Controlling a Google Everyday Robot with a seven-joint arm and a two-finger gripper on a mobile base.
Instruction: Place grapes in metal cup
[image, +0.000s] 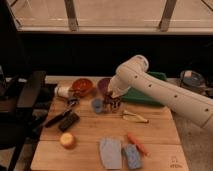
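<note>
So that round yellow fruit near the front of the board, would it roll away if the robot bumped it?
Probably: the yellow fruit looks round and sits free on the flat wooden board, so a nudge might roll it. The gripper is far off, by the blue cup.

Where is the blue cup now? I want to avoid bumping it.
In the camera view, the blue cup stands mid-table, just left of the gripper, in front of the purple bowl.

gripper (112, 101): 1 | cup: 1 | bowls: 2 | carrot (137, 143): 1
</note>
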